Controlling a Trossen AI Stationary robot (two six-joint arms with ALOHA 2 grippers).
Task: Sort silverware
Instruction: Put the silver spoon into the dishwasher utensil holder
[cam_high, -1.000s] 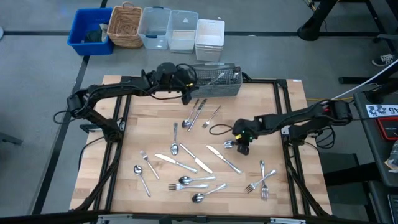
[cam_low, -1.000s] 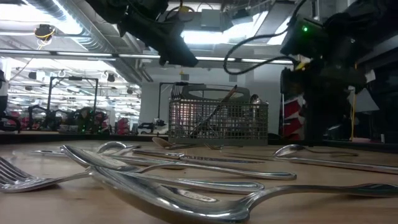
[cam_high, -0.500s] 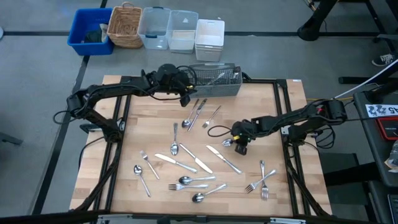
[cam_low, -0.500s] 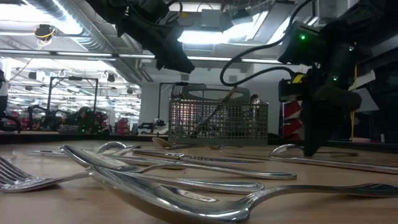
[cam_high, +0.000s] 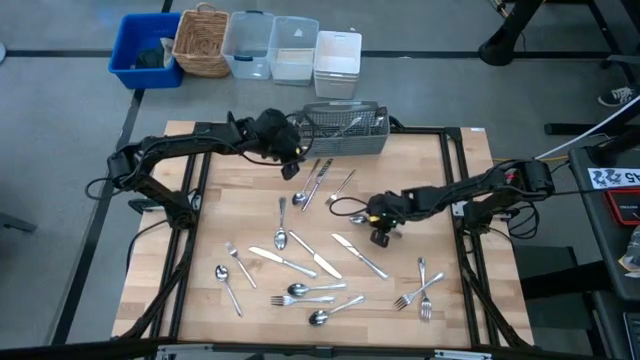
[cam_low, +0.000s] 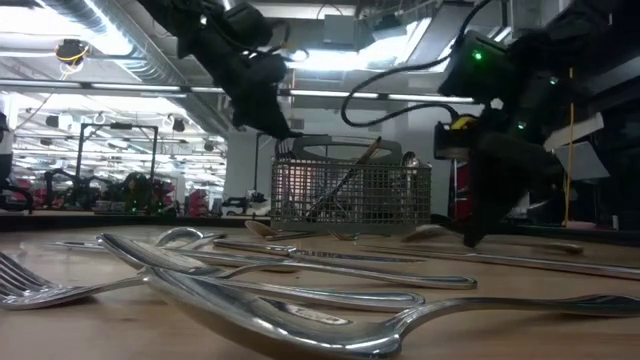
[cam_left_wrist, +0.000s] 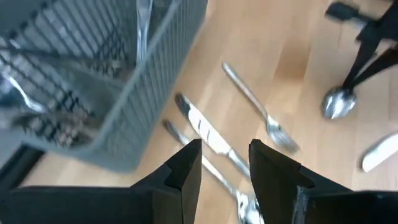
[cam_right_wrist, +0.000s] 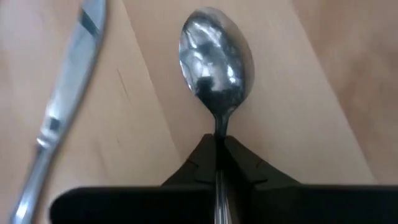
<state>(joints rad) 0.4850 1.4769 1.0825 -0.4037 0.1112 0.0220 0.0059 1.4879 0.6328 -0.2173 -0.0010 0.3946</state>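
- Gripping a spoon (cam_right_wrist: 216, 59) by the neck just below its bowl: right pincer (cam_high: 379, 233) clamped on it, near the middle of the counter (cam_high: 440, 190).
- Lifting straight up first, to keep the handle from dragging across the knife (cam_right_wrist: 62, 106) lying just beside.
- Holding the clamp firm; slim polished metal likely to swivel or slip between the fingers.
- Carrying toward the grey mesh basket (cam_high: 345, 130) at the counter's far edge, then lowering into the spoon compartment, which one not clear from here.
- Minding the left pincer (cam_left_wrist: 225, 163), fingers apart, empty, hovering just beside that basket by a spoon and a knife.
- Leaving the remaining silverware (cam_high: 300, 270), scattered over the counter, undisturbed.
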